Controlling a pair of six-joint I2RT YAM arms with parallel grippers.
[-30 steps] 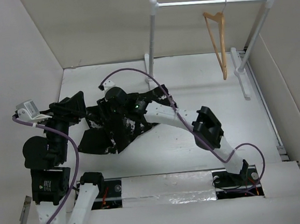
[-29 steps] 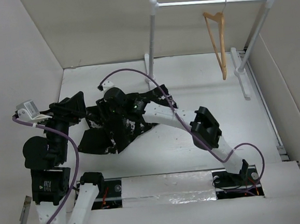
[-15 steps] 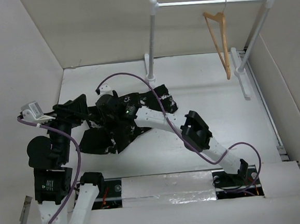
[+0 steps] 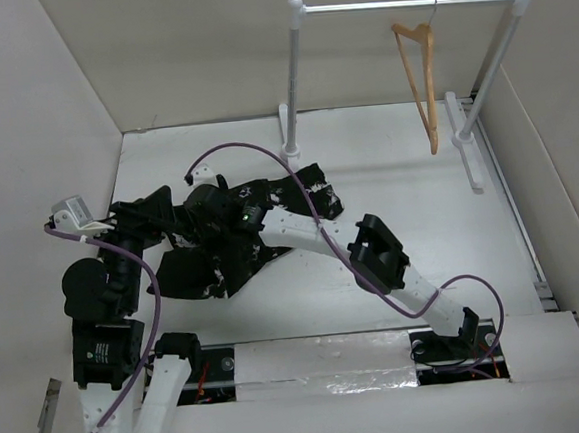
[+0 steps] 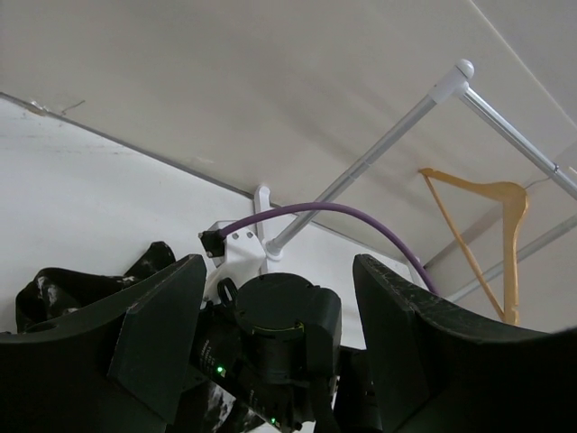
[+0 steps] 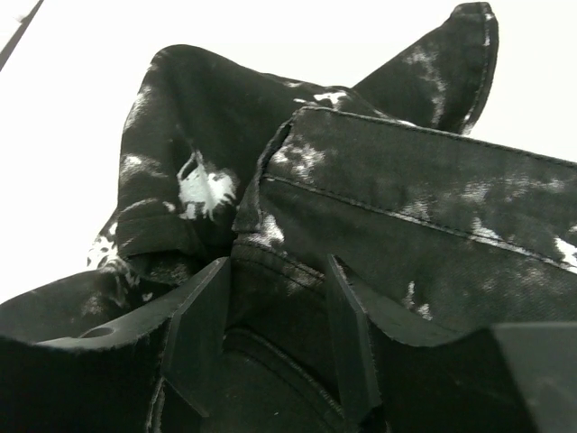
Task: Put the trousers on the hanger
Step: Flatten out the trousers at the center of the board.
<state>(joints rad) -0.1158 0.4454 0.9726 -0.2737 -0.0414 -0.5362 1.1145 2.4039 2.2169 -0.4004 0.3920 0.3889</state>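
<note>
On the left, the left gripper [image 5: 277, 271] stands released, jaws wide and empty, high above the trousers [image 4: 223, 262], which lie crumpled on the table [image 4: 366, 170]. The right gripper [image 6: 277, 266] hovers just above a fold of the cloth, but does not clamp it yet. I judge the step to be the picking up; next comes a firm hold and a lift toward the hanger [image 4: 421, 76] on the rack [image 4: 403, 4], well apart at the right.

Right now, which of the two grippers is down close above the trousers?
The right gripper: it is just above the folds of the trousers, while the left gripper hangs open and empty.
</note>
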